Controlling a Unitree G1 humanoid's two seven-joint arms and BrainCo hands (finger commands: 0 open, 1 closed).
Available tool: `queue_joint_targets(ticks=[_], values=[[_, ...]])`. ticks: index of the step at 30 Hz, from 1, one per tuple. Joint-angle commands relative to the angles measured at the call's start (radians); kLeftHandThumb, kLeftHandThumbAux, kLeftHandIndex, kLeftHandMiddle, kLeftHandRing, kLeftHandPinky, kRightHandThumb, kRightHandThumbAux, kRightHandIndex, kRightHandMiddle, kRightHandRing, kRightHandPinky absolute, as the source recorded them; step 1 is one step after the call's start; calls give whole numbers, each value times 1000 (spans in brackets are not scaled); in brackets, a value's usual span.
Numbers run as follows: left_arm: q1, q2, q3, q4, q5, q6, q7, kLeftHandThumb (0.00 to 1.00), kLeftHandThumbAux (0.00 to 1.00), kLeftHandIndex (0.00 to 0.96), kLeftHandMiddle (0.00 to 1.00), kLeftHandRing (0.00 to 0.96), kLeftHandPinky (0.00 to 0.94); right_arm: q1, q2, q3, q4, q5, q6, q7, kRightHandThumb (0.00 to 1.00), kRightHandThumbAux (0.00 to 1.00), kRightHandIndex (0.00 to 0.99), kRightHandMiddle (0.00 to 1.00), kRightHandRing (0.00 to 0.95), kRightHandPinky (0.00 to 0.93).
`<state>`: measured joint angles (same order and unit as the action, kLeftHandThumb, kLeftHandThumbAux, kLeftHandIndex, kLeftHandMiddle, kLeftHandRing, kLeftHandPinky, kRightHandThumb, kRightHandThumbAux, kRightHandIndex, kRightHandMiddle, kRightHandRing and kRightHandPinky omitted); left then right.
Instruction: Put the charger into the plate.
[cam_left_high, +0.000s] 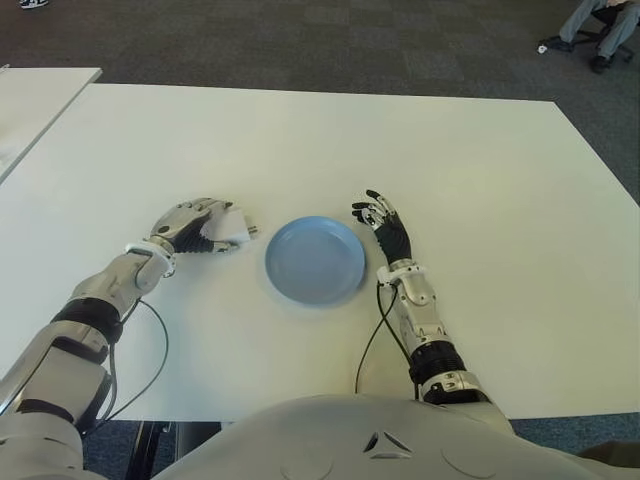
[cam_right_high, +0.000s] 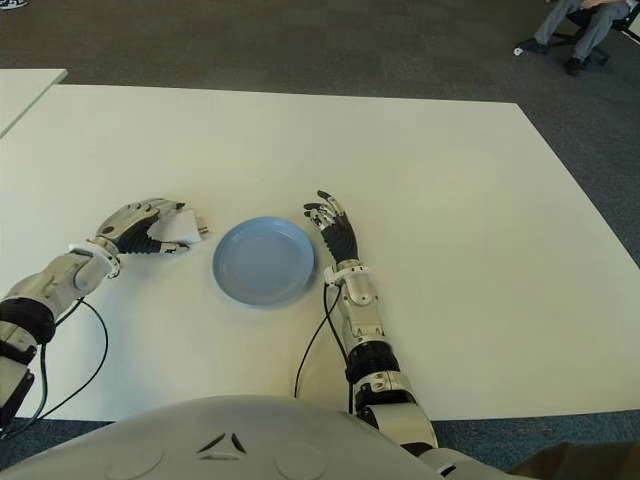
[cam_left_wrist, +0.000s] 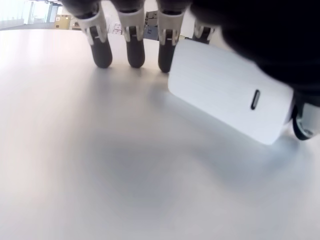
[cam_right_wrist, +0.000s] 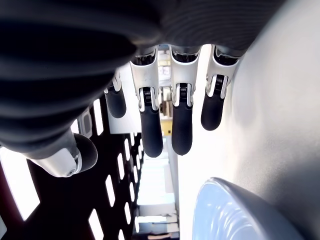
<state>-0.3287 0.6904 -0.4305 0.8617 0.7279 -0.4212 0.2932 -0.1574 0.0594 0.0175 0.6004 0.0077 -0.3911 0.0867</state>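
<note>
A white charger (cam_left_high: 234, 228) with a small slot on its face (cam_left_wrist: 230, 97) sits in my left hand (cam_left_high: 212, 230), just left of the plate. The hand is still mostly open and closing on it, fingers (cam_left_wrist: 134, 47) fairly straight at one side and the thumb at the other. It is low over the white table (cam_left_high: 330, 140); I cannot tell if it touches. The round blue plate (cam_left_high: 315, 260) has nothing in it and stands mid-table. My right hand (cam_left_high: 380, 222) shows beside the plate's right rim (cam_right_wrist: 240, 215), its fingers (cam_right_wrist: 150, 125) straight and holding nothing.
A second white table (cam_left_high: 40, 100) stands at the far left. A person's legs (cam_left_high: 600, 25) show on the carpet at the far right. Black cables (cam_left_high: 150, 350) trail from both forearms toward the near table edge.
</note>
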Motion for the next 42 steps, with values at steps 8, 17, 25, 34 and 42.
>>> queue_joint_targets(ticks=[8, 17, 25, 34, 42], values=[[83, -87, 5, -226, 59, 395, -28, 724, 692, 441, 785, 776, 802, -17, 30, 2, 81, 7, 2, -14, 0, 505, 137, 339, 306, 237], [209, -70, 65, -568, 57, 555, -122, 738, 695, 443, 817, 808, 832, -33, 41, 8, 111, 3, -4, -31, 0, 496, 138, 334, 297, 232], [266, -48, 105, -692, 65, 564, -153, 744, 697, 443, 841, 838, 842, -44, 50, 12, 130, 8, -12, -38, 0, 499, 139, 339, 305, 248], [296, -21, 133, -774, 96, 557, -170, 746, 699, 443, 847, 844, 839, -48, 65, 13, 128, 23, 6, -45, 0, 521, 140, 358, 330, 260], [328, -4, 180, -868, 98, 523, -169, 746, 699, 443, 851, 851, 849, -51, 72, 15, 127, 38, 19, -52, 0, 525, 137, 363, 334, 256]])
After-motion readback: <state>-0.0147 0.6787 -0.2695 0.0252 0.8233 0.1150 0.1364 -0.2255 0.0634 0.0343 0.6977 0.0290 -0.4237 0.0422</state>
